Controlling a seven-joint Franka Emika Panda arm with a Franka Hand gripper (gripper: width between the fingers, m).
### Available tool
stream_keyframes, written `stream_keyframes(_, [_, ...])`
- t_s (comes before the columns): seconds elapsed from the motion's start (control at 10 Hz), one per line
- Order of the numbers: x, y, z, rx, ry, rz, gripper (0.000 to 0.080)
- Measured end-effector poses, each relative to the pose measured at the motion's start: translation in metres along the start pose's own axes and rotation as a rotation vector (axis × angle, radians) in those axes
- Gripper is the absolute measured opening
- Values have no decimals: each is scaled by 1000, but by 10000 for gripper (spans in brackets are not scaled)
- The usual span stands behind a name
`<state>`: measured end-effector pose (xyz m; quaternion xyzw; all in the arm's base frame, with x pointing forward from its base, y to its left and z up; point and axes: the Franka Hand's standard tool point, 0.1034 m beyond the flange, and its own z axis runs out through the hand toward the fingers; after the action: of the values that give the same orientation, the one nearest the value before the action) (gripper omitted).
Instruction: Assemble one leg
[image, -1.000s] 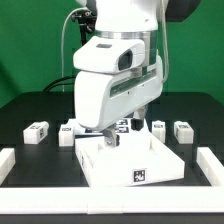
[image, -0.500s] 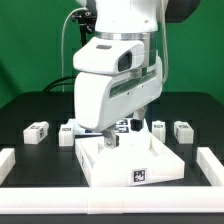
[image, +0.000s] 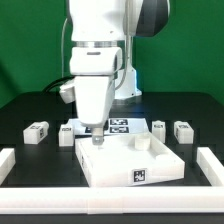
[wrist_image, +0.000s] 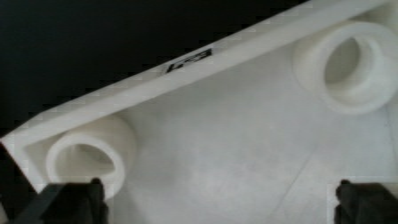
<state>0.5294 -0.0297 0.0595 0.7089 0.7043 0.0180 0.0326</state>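
Several legs, small white blocks with tags, lie in a row behind the panel: two on the exterior view's left (image: 38, 131) (image: 68, 132) and two on its right (image: 158, 128) (image: 183, 130). The large white square panel (image: 150, 158) lies in front, with round corner sockets (wrist_image: 356, 65) (wrist_image: 80, 160). My gripper (image: 96, 138) hangs over the panel's far left corner. In the wrist view the gripper (wrist_image: 217, 205) is open wide, with only the panel's surface (wrist_image: 214, 130) between the dark fingertips (wrist_image: 71, 203). No leg shows in the wrist view.
The marker board (image: 118, 125) lies behind the panel, between the legs. White rails stand at the front left (image: 10, 162) and front right (image: 210, 162). The table is black.
The gripper has turned about its vertical axis and shifted towards the exterior view's left. The gripper is now over the panel's far left corner, open and empty.
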Motion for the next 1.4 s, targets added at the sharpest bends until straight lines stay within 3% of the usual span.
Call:
stream_keyframes(0.5, [-5, -5, 3, 9, -3, -57, 650])
stream_keyframes(0.7, [-22, -33, 10, 54, 7, -215, 650])
stream_keyframes(0.9, [-17, -59, 13, 75, 12, -337, 650])
stream_keyframes(1.3, [-18, -60, 14, 80, 13, -330, 650])
stream_keyframes(1.4, [-14, -69, 18, 90, 17, -316, 650])
